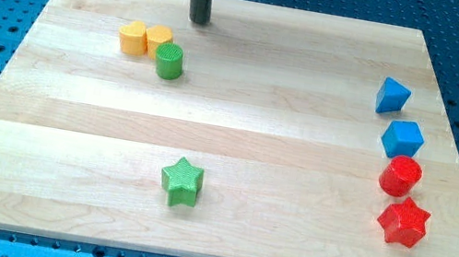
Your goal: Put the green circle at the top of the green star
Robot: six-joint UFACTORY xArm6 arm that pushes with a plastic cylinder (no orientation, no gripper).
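Observation:
The green circle stands in the upper left part of the wooden board, touching one yellow block. The green star lies near the view's bottom, a little left of centre, well below the green circle. My tip is at the view's top, above and slightly right of the green circle, apart from it and far from the green star.
Two yellow blocks, a hexagon-like one and another, sit just left of and above the green circle. Along the right side stand a blue block, a blue cube, a red circle and a red star.

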